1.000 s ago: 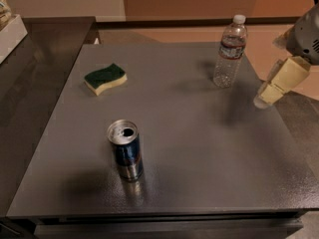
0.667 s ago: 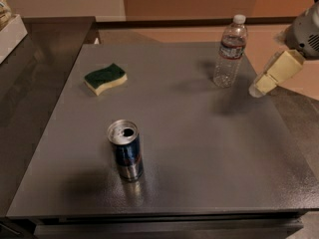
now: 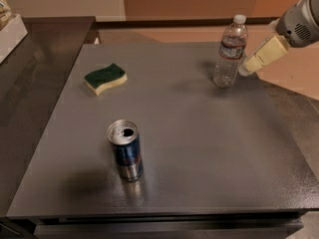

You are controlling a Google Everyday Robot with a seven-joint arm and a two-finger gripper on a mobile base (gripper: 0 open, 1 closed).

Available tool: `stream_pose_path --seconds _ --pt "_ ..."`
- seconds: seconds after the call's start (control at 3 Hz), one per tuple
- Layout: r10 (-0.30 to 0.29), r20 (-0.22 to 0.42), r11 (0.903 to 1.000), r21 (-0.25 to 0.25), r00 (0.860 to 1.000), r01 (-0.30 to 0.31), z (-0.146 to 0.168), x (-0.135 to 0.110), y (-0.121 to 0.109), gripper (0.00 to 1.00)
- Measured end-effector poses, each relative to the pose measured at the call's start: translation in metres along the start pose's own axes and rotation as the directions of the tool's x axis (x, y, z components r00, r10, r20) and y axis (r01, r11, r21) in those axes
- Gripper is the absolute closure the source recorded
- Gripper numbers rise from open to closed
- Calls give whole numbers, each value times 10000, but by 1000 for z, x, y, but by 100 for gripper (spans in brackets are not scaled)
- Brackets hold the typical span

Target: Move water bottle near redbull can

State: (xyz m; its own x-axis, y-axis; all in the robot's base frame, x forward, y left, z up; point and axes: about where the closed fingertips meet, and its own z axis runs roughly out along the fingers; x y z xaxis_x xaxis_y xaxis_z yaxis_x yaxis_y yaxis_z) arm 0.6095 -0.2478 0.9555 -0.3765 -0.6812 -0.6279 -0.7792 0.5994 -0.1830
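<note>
The water bottle (image 3: 230,53) is clear and ribbed, with a white cap and a dark label band. It stands upright at the far right of the grey table (image 3: 199,133). The redbull can (image 3: 126,151) is blue and silver with an open silver top. It stands upright near the front, left of centre, far from the bottle. My gripper (image 3: 251,63) comes in from the upper right on a grey arm (image 3: 300,20). Its cream tip is just right of the bottle at mid-height, very close to it. I cannot tell if they touch.
A green and yellow sponge (image 3: 105,77) lies at the far left of the table. A dark counter (image 3: 30,83) adjoins the table on the left, with a white box (image 3: 10,31) at its far corner. The table's right edge runs just beyond the bottle.
My gripper has moved to the left, from well right of the bottle to right beside it. The bottle, can and sponge have not moved.
</note>
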Motion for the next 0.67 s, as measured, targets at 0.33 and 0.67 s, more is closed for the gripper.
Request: stream_pose_path --seconds 0.33,0.67 --pt "276 404 9994 -230 9988 -267 17 -9 -12 0" --pt "540 776 9964 -692 9955 -486 33 -18 -15 0"
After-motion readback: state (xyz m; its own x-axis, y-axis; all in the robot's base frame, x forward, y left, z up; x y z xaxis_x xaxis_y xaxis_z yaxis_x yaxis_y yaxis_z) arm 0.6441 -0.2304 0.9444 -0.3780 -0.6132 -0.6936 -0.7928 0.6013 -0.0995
